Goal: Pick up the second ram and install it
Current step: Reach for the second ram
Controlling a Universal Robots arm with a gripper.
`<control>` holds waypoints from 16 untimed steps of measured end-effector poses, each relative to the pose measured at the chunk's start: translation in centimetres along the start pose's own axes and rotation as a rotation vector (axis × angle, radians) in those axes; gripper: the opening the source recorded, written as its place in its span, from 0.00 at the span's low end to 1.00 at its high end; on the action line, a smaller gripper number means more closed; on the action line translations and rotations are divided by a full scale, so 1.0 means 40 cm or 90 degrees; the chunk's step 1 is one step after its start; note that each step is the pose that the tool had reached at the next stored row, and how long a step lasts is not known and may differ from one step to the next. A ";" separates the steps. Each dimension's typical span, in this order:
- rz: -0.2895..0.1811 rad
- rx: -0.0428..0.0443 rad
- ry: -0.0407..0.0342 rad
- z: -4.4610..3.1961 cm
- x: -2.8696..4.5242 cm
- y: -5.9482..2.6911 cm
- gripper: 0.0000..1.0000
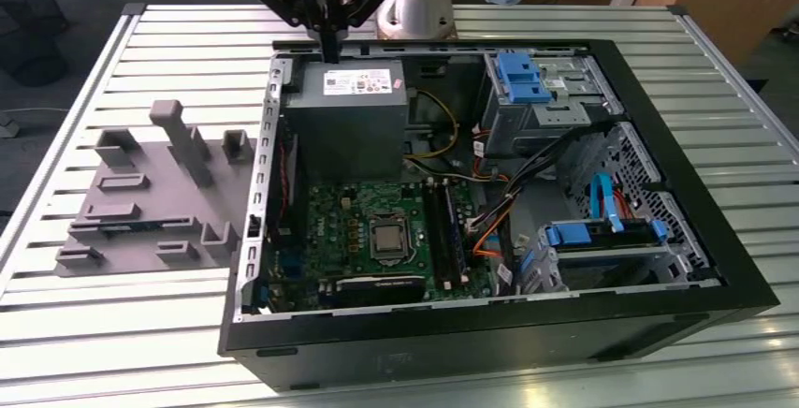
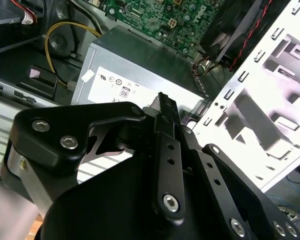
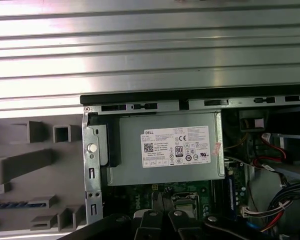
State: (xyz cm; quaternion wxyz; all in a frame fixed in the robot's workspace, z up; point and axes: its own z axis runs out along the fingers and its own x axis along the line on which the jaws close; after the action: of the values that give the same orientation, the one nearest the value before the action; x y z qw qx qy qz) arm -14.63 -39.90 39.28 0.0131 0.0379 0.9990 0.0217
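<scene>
My gripper [image 1: 331, 51] hangs over the back edge of the open computer case [image 1: 699, 240], just above the grey power supply [image 1: 350, 123]. Its black fingers [image 2: 166, 145] stand together with nothing seen between them, and their tips reach in at the picture's edge in the first wrist view [image 3: 162, 220]. A bluish strip with dark chips, which looks like the second ram [image 3: 2, 204], lies in a slot of the grey fixture [image 3: 35, 165], well away from the gripper. The long black memory slots [image 1: 443, 235] sit on the green motherboard [image 1: 362, 230].
The grey blocky fixture [image 1: 150, 193] lies on the slatted metal table [image 1: 112, 333] at the exterior view's left of the case. Inside the case are cable bundles [image 1: 500, 211], blue drive brackets [image 1: 518, 76] and a drive cage [image 1: 600, 240].
</scene>
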 end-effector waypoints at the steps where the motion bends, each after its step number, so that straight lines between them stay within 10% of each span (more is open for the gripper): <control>1: 0.000 0.0000 0.0000 0.000 0.002 0.000 0.11; 16: 0.000 0.0001 0.0000 0.001 0.022 -0.002 0.11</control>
State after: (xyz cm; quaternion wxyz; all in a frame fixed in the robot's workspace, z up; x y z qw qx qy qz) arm -15.52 -39.89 39.23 0.0130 0.0379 0.9990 0.0217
